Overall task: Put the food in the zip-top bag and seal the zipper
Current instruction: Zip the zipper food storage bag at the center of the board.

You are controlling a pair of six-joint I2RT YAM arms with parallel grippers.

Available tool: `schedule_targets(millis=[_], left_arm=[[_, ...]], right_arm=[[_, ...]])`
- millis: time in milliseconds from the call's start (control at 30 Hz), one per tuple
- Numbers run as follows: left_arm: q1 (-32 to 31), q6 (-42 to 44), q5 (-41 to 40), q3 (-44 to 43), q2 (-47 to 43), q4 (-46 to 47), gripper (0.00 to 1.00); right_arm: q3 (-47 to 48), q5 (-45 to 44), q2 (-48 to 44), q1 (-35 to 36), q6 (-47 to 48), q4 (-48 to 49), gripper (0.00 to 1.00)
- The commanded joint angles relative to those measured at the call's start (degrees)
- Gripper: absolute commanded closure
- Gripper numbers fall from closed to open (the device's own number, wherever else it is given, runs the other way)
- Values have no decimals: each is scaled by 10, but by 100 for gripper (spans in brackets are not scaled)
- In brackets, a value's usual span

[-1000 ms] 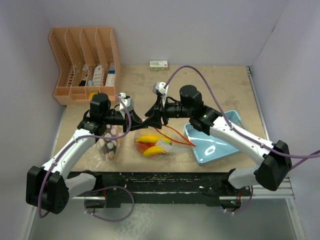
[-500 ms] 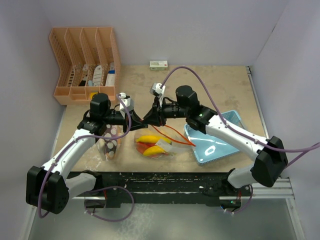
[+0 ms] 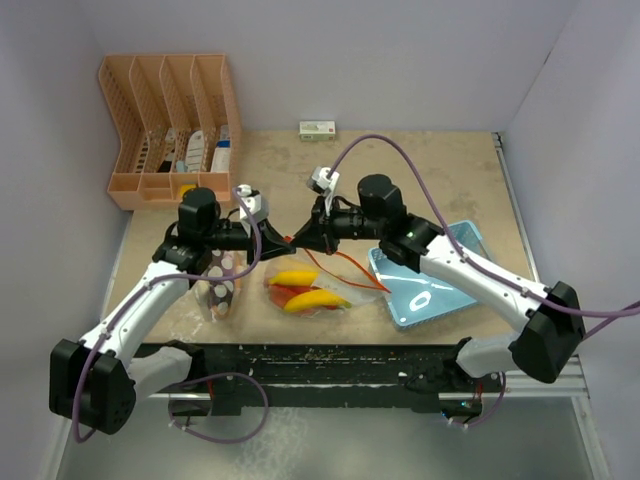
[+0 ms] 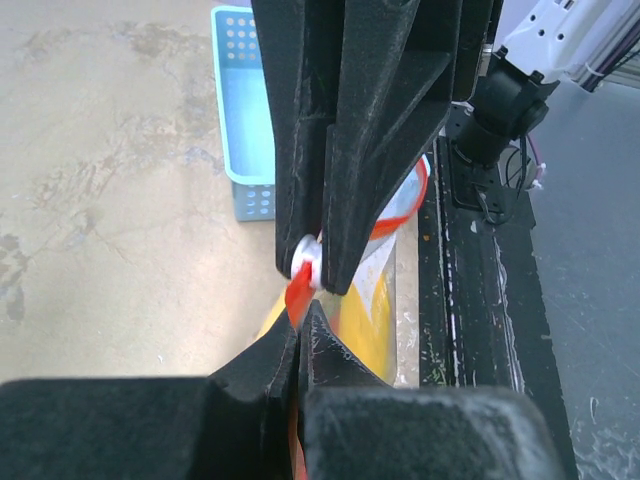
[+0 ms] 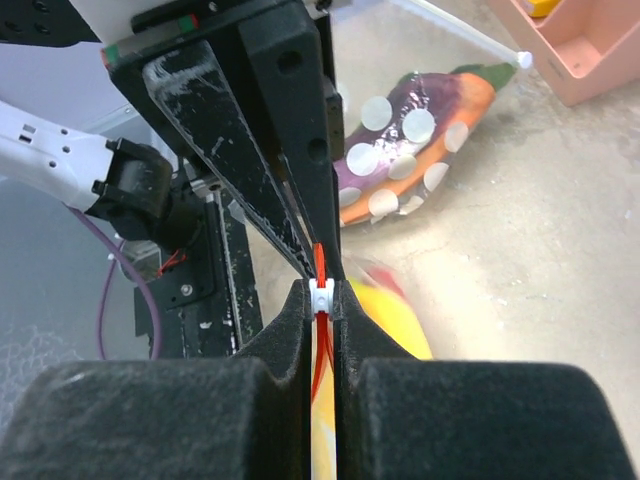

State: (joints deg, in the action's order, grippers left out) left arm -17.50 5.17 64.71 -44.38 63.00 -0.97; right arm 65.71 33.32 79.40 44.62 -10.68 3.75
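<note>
- Sealing is the step in hand: the food already lies inside the bag, low between the two arms
- The left gripper is clenched on the zipper at its end
- The right gripper, nose to nose with it, is clenched on the white slider
- Next, by my judgement, the right draws the slider along the strip while the left anchors it

Right gripper pinched tight on the zipper — white slider right at the tips. Left gripper meets it head-on, clamped on the same strip. Blurred yellow food just behind. A dotted bag with purple-orange contents lies toward the table's left side — pink organizer beyond.
</note>
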Motion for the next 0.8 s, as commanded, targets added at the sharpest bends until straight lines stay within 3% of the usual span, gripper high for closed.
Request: schedule_targets(millis=[0,267,433,567,767], left_arm=[[5,-20,-41,-23,-24,30,100],[11,-48,-75,-19,-34,57,100],[12,-58,18,-19,-4,71,100],[12,-60,70,-20,17,74,100],[12,-43,-15,-26,-6,58,100]], right_arm=[[-17,-64,-48,-3,-9,-43,100],[-63,-132,-102,-4,-31,-86,100],[-69,-107,-116,-3,-41,-64,100],[-16,-67,-87,-4,-29,-53,100],[36,-52,-31,-4,-1,-83,100]])
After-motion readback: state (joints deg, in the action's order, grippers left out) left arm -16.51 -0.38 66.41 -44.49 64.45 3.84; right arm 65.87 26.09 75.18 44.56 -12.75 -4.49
